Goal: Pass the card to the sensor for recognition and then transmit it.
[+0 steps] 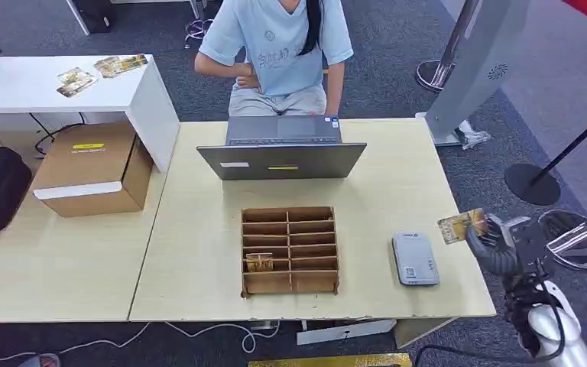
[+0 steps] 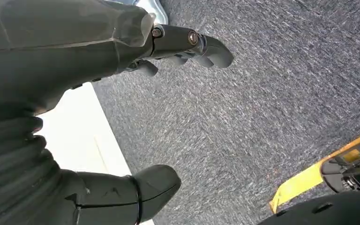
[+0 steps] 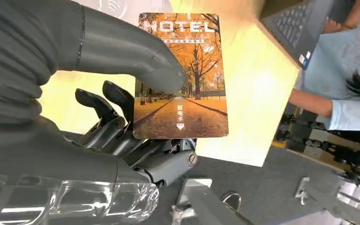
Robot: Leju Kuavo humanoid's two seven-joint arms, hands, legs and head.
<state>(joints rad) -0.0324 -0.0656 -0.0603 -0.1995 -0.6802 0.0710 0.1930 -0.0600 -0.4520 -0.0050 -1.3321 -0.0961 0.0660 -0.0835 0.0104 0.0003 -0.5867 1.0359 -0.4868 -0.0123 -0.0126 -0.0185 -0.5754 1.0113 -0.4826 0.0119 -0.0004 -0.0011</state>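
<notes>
Hotel key card (image 3: 180, 77) marked "HOTEL" — pinched by right robot hand (image 3: 122, 112) beyond counter (image 1: 397, 176) edge, near card reader (image 1: 415, 258); left robot hand (image 2: 98, 93) spread, holding nothing.

Light wood table (image 1: 199, 252): open grey laptop (image 1: 283, 149) at far edge, a seated person (image 1: 279, 46) behind it; brown divided card box (image 1: 290, 250) at centre, one card (image 1: 259, 263) in a left compartment; grey sensor (image 1: 414, 258) lying flat to the box's right. Right hand (image 1: 489, 243) past the table's right edge, holding an orange card (image 1: 462, 225) above the floor, near the sensor. Cardboard box (image 1: 92, 170) on the adjoining table at left
</notes>
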